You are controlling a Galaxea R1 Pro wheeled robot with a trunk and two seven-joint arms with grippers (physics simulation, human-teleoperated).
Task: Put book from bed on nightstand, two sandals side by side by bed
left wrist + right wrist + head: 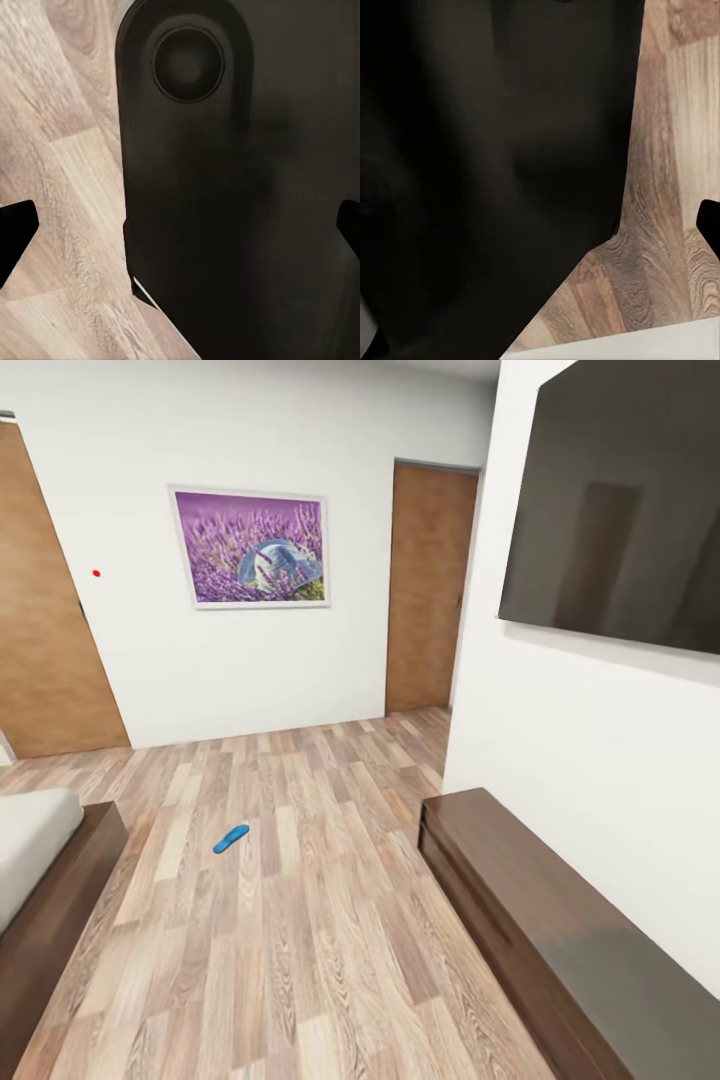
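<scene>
A: Corner of the bed (pixel 40 840) at left, long bench cabinet (pixel 560 920) at right. Progress?

B: Hardly any. One blue sandal (pixel 231 838) lies alone on the floor (pixel 300 920), near the bed. Book, other sandal unseen. Left pincer's open and empty; can't tell the right pincer's state.

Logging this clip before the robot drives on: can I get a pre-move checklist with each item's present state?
1. One sandal located, flat on the wood floor: ok.
2. Second sandal located: not ok.
3. Book located: not ok.
4. Bed corner at head view's left, apart from the sandal: ok.
5. Floor path to the sandal, between bed and long dark cabinet: ok.
6. Left jaws spread, holding nothing; right jaws: cannot tell.
</scene>
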